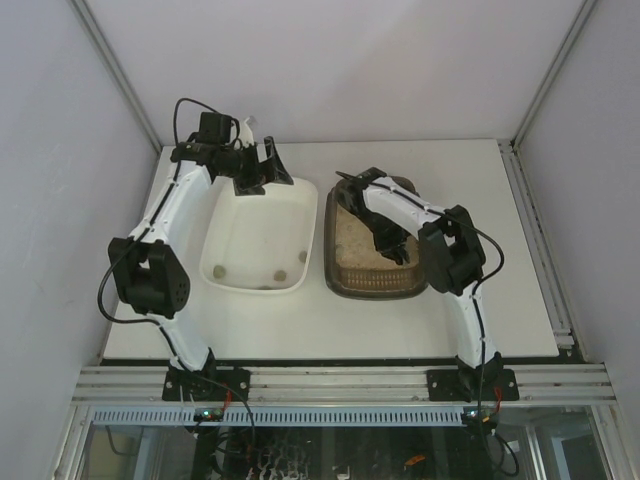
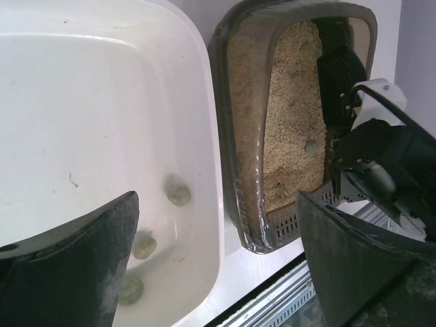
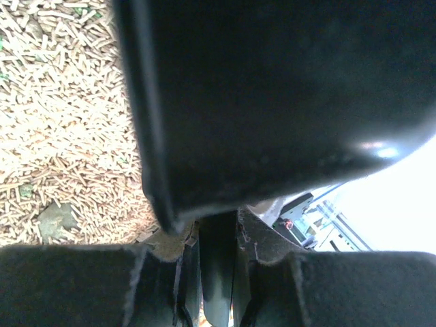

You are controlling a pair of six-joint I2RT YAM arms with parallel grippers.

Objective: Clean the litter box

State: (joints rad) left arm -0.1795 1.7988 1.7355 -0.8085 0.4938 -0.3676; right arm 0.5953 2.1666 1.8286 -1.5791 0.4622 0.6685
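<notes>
The litter box (image 1: 333,268) is a dark tray of beige pellets right of centre, also in the left wrist view (image 2: 228,116). My right gripper (image 1: 388,243) is down inside it, shut (image 3: 218,235) on the handle of a black scoop (image 3: 272,95) that fills most of the right wrist view. A grey-green clump (image 3: 56,219) lies on the pellets beside it, and others (image 2: 311,146) show in the litter. My left gripper (image 1: 262,170) hangs open (image 2: 218,272) over the far end of the white tray, holding nothing.
The white tray (image 1: 308,215) lies left of the litter box, almost touching it, with three greenish clumps (image 2: 178,194) at its near end. My right arm (image 2: 371,153) reaches in over the box's right side. The table's near edge and metal rail (image 2: 286,293) sit in front of both trays.
</notes>
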